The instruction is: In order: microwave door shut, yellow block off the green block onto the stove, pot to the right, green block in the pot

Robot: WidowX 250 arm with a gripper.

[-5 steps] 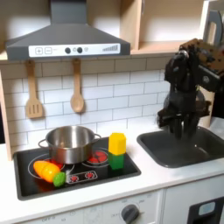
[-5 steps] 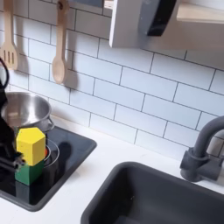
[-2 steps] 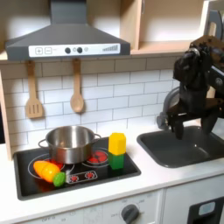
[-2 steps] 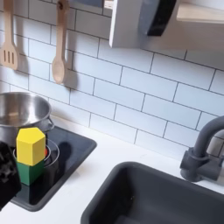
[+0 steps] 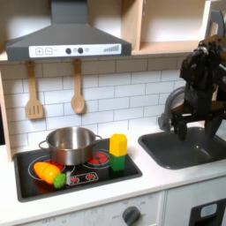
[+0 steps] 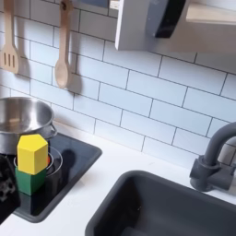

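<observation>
The yellow block (image 5: 117, 144) (image 6: 32, 153) sits on top of the green block (image 5: 117, 162) (image 6: 30, 181), both on the black stove (image 5: 97, 178) (image 6: 76, 166). Behind them on the stove stands the steel pot (image 5: 69, 144) (image 6: 22, 116). My gripper (image 5: 181, 131) hangs dark above the sink (image 5: 187, 150), well right of the blocks in the first exterior view, and its fingers are too dark to read. A white panel with a dark handle, the microwave door (image 6: 140, 26), shows at the top of the second exterior view; I cannot tell how far it is swung.
Orange and yellow toy food (image 5: 48, 170) and a small lime-green piece (image 5: 59, 181) lie at the stove's front left. Wooden utensils (image 5: 78, 88) hang on the tiled wall under the grey range hood (image 5: 69, 35). A dark faucet (image 6: 218, 155) rises behind the sink (image 6: 171, 207).
The arm has shifted slightly right in the first exterior view, still above the sink. In the second exterior view its dark shape still shows at the lower left edge. Blocks and pot are unmoved.
</observation>
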